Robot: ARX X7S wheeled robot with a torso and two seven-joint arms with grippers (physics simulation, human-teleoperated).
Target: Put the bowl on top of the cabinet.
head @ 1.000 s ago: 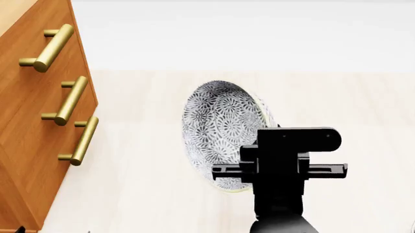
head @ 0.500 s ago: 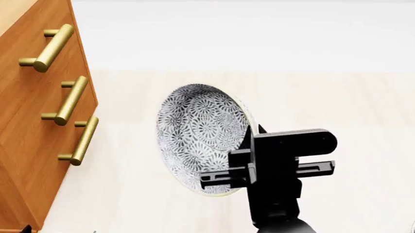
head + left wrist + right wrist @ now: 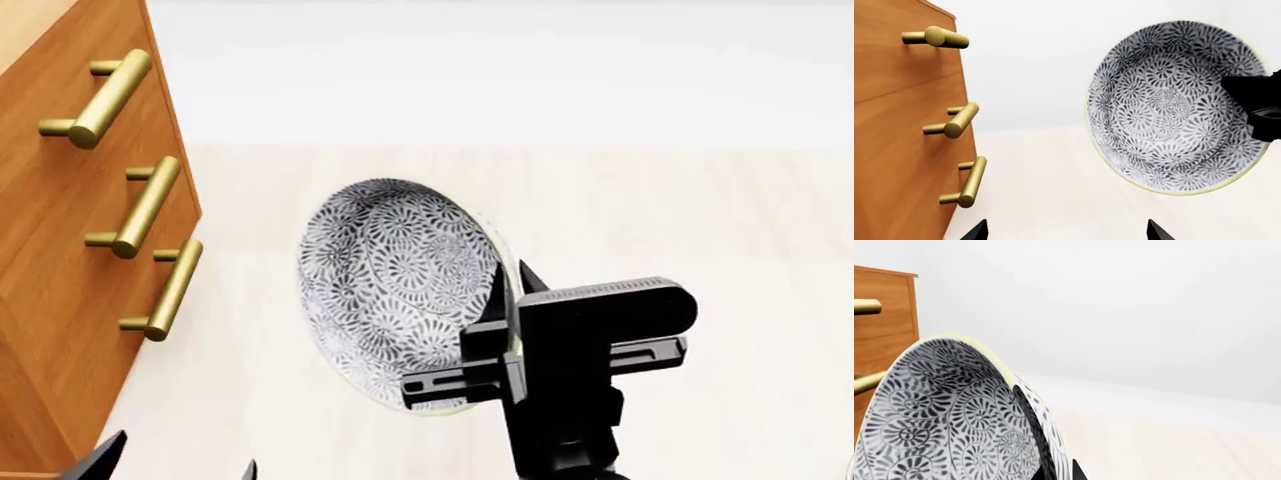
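Clamped on the floral bowl (image 3: 387, 285) by its rim: right gripper (image 3: 497, 330), bowl tipped on edge at its 10 o'clock, clear of the floor. Cabinet (image 3: 74, 260) at 9 o'clock, apart. Left gripper (image 3: 1064, 232) fingertips spread, empty.

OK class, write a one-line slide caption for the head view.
Right gripper holds the tilted floral bowl by its rim, beside the wooden cabinet.

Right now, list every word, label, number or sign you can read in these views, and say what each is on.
There are none to read.
The bowl carries only a grey floral pattern, no lettering.
The cabinet and its handles are unmarked.
The right gripper shows plain black, no label.
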